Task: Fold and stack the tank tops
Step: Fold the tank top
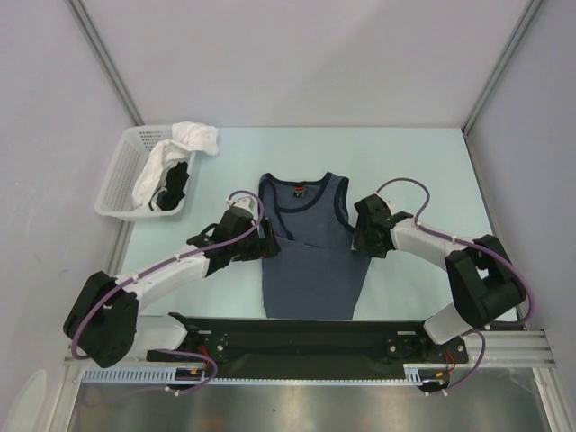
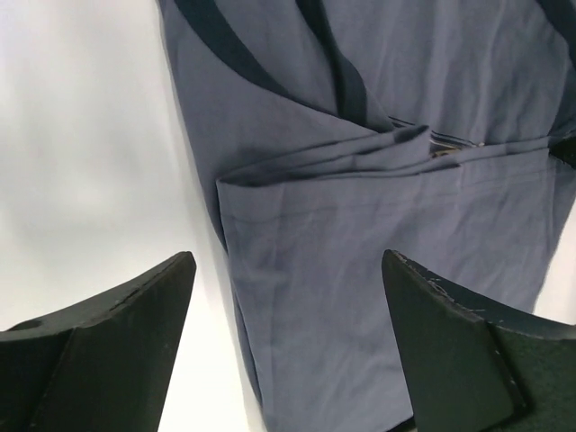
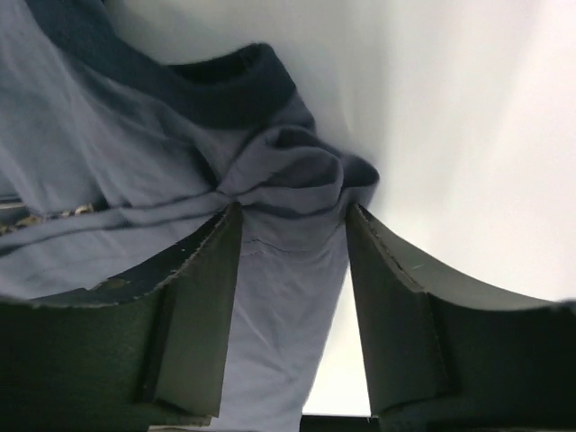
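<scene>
**A:** What is seen at the left of the worktop?

**B:** A white lattice basket is set there. A white cloth is draped over its far rim, and the black tank top is bundled inside.

**A:** How are the left jaws held?

**B:** They are carried wide apart by the left arm, with the left edge of the slate-blue tank top below them.

**A:** Where is that top laid?

**B:** It is spread at the middle of the worktop, neck turned away from the arm bases. A crease is gathered across its chest.

**A:** And the right jaws?

**B:** They are brought in by the right arm and set partly apart. A bunched fold at the top's right edge, below the armhole, is straddled by their tips. Whether the cloth is clamped cannot be told.
</scene>
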You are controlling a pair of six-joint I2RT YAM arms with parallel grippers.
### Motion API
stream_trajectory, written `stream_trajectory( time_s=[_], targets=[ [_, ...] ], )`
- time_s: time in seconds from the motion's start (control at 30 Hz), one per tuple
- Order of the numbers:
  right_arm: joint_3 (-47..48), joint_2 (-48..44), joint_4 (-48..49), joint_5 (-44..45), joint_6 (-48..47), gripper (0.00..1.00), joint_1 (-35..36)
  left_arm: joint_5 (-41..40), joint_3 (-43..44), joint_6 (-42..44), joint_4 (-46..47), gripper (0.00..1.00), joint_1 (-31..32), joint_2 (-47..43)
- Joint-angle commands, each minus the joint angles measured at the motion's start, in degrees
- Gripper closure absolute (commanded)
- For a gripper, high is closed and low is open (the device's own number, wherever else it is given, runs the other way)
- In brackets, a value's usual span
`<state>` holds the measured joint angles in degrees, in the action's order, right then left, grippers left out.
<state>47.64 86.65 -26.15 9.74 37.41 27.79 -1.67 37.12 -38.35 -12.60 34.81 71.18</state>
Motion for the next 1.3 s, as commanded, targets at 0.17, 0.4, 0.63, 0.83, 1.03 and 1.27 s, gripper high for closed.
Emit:
stream_trajectory(
  time_s=[0.17, 0.4, 0.63, 0.83, 1.03, 1.27],
  targets=[
    [3.7, 2.6, 3.6, 2.6, -1.1, 0.65, 3.6, 1.8, 7.0, 4.6, 1.9, 0.12, -1.1, 2.8],
    [7.1, -1.0, 0.4, 5.9, -2.6, 0.83, 8.8, -1.3, 12.6, 7.1, -2.4, 0.12, -1.1, 4.0],
    [8.9, 1.0, -1.1, 5.3, -3.1, 0.68, 7.5, 1.1, 19.9, 8.2, -3.1, 0.11, -1.5, 9.2],
    [4.4, -0.9, 0.0, 4.2, -1.9, 0.46, 6.1, 7.6, 29.2, 8.6, -1.6, 0.1, -1.1, 19.2],
    [0.2, -5.7, 0.9, 3.4, -2.2, 0.34, 2.5, 10.8, 42.2, 9.8, -1.7, 0.09, 3.9, 32.0],
    [-8.0, -17.9, 2.4, 2.1, -0.8, 0.38, -4.0, 10.6, 53.7, 9.3, -7.2, 0.11, 10.8, 42.5]
  ],
)
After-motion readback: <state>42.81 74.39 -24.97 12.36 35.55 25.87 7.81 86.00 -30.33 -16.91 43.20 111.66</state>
